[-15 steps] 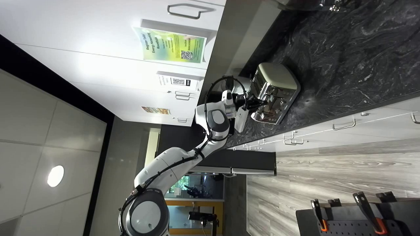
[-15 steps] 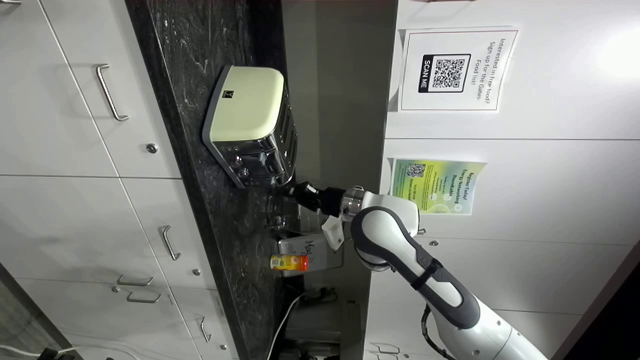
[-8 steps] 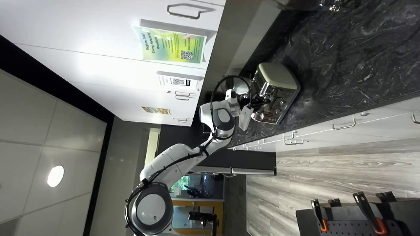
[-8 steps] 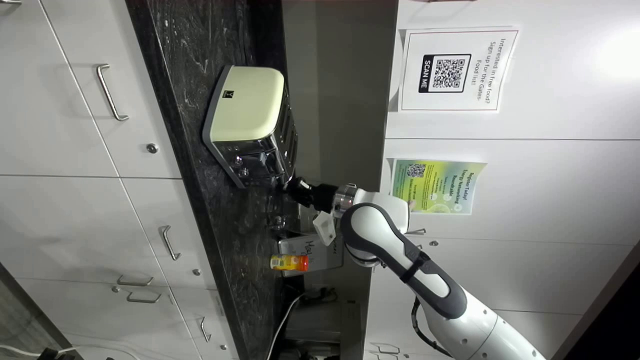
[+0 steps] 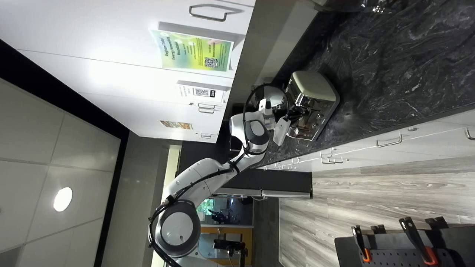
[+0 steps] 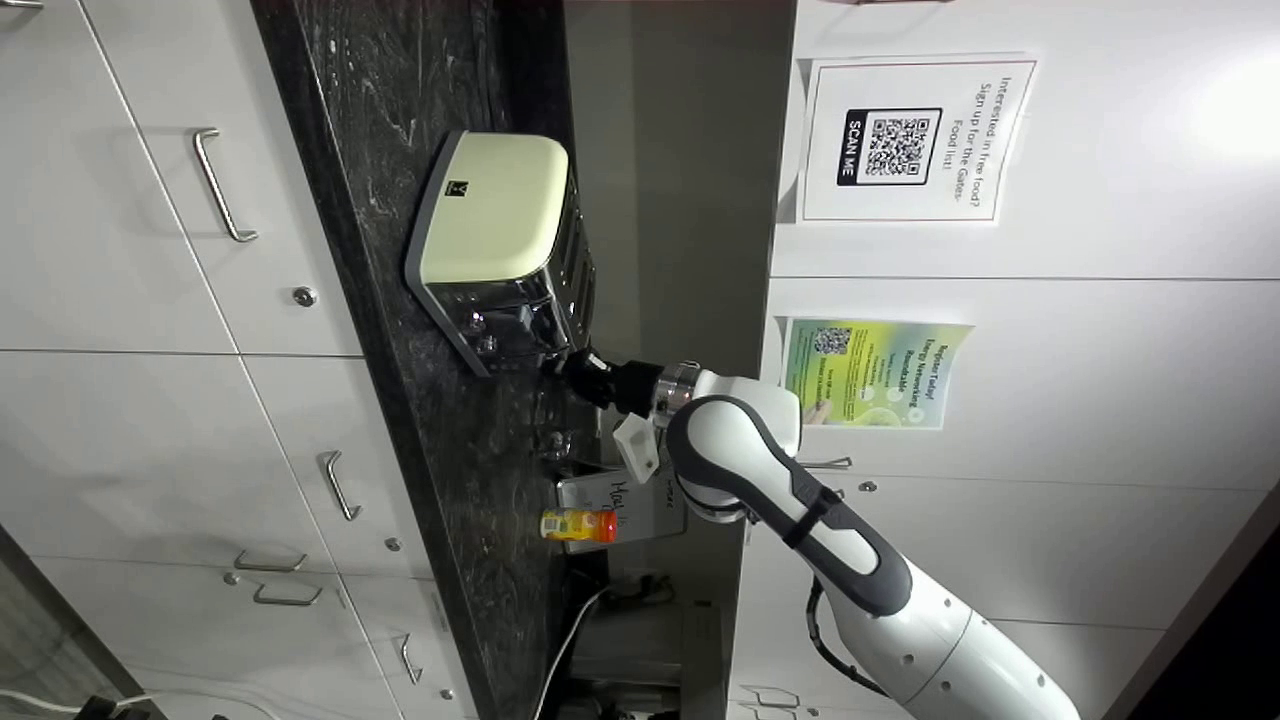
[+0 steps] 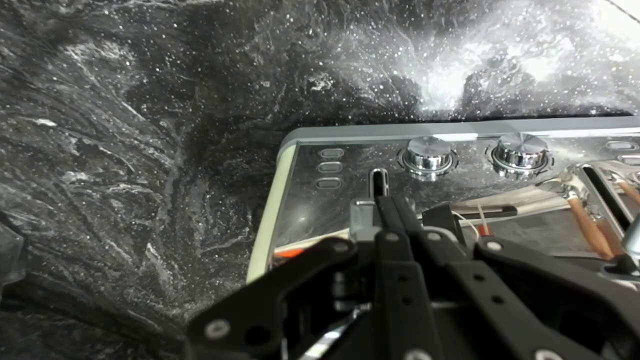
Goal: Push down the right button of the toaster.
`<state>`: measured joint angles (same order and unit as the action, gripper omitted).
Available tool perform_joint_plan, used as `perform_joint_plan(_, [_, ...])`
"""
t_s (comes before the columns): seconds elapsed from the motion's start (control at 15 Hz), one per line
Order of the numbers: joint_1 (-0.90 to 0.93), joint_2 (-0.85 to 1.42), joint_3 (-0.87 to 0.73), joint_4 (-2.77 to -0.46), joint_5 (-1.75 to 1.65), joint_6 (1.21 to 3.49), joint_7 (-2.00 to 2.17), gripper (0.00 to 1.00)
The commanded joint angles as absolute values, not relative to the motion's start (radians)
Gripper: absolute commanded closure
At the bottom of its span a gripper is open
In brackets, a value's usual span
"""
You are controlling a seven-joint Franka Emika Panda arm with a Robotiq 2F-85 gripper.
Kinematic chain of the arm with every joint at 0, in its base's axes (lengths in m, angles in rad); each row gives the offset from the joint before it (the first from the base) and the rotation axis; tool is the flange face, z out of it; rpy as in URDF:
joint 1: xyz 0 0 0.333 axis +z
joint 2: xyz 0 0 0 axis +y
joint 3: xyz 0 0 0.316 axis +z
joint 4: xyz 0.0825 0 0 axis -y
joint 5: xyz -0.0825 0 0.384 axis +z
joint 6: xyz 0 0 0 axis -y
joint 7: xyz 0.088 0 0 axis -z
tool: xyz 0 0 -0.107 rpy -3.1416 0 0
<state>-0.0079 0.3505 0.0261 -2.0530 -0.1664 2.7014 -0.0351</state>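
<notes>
- Tight clench on the claw (image 7: pixel 393 199), tips (image 7: pixel 387 212) together, and in the wrist view the lever (image 7: pixel 364 220) is just beside them at 8 o'clock; touching or not, we can't tell
- We have the toaster (image 6: pixel 495 240) on the counter (image 6: pixel 480 500), at 11 o'clock from the claw in an exterior view
- Shiny metal, so we'd bet on decent weight, yet a hard shove could skate it
- No grip called for: we want those tips square on the lever, likely slippery, pressing along its slot (image 7: pixel 378 182) towards the wrist view's 12
- Stiff travel, we reckon, so firm and steady, clear of that knob (image 7: pixel 429 155) at 1 o'clock
</notes>
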Motion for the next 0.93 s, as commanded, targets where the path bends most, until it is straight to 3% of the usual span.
perform_joint_plan(0.0, [-0.007,0.394,0.017,-2.006,-0.136,2.697,-0.052,1.00])
perform_joint_plan(0.87, [-0.030,0.567,0.014,-1.907,-0.063,2.693,-0.059,1.00])
